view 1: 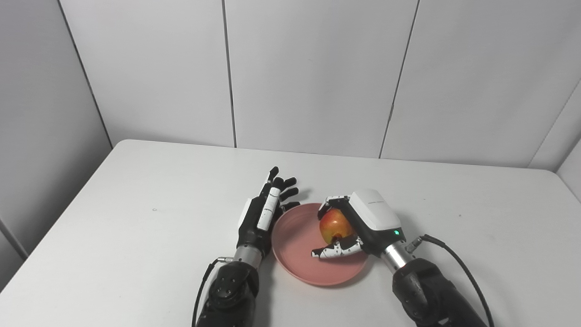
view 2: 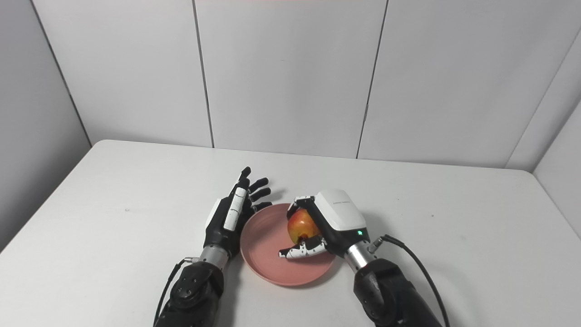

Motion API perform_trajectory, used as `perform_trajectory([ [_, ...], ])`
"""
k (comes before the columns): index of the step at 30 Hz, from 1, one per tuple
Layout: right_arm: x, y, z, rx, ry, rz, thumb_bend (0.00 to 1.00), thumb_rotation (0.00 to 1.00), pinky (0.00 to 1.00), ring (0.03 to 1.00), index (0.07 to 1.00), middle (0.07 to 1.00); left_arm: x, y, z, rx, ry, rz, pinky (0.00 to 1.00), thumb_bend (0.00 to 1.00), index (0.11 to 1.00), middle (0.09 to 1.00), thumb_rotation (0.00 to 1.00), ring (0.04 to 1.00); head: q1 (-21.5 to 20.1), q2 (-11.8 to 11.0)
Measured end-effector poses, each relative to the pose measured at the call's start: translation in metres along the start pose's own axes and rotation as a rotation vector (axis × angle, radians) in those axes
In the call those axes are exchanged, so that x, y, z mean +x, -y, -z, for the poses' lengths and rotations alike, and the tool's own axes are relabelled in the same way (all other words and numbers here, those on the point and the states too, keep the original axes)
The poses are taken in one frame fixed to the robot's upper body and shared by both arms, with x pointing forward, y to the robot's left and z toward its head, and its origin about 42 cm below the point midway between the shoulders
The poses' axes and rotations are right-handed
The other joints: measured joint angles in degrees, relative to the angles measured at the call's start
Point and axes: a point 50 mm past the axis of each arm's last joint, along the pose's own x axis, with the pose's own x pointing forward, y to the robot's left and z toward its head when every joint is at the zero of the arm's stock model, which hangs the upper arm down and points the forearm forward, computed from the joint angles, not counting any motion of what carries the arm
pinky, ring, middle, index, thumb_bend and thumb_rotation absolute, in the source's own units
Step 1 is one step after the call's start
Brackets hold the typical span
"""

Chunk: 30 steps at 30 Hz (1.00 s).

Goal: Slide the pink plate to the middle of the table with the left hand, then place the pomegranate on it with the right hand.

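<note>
The left hand (view 1: 262,213) stands edge-up just beside the pink plate's (view 1: 295,261) left rim, fingers straight and apart, grasping nothing. Over the plate, the right hand (view 1: 358,225) curls around the pomegranate (view 1: 335,225), thumb underneath, palm facing left, on the white table (view 1: 136,227).

Matt pink plate (view 1: 295,254), glossy smooth-skinned pomegranate (view 1: 333,223), smooth matt white table (view 1: 136,236), glossy white plastic shell on right hand (view 1: 358,222)

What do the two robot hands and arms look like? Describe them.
Left robot hand: black fingers, with a white back and a white strip. Right robot hand: white shell bearing small grey lettering and a green light, white fingers with black segments. Both have silver wrists, black forearms and black cables.
</note>
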Motion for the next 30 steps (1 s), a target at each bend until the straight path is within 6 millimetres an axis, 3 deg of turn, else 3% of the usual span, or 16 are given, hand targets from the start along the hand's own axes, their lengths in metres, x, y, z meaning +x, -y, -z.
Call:
perform_trajectory([
  [19,0.001,-0.006,-0.003,0.044,0.005,-0.013,0.51,0.18,0.26,0.354,0.493,0.475,0.003,0.001,0.001,0.004,-0.001,0.0,0.74,0.79,1.0,0.849,0.85,0.836,0.26,0.0],
  [23,0.002,-0.006,-0.008,0.043,0.023,-0.022,0.69,0.57,0.28,0.389,0.603,0.514,0.003,0.002,0.001,0.004,-0.001,0.001,0.71,0.8,1.0,0.852,0.86,0.823,0.26,0.0],
  [26,0.002,-0.007,-0.009,0.047,0.028,-0.041,0.74,0.7,0.33,0.453,0.648,0.572,0.003,0.002,0.001,0.004,-0.001,0.001,0.72,0.81,1.0,0.864,0.86,0.817,0.35,0.0],
  [30,0.002,-0.007,-0.01,0.048,0.033,-0.048,0.76,0.77,0.43,0.56,0.673,0.652,0.003,0.002,0.001,0.004,-0.001,0.001,0.71,0.82,1.0,0.867,0.86,0.81,0.35,0.0],
])
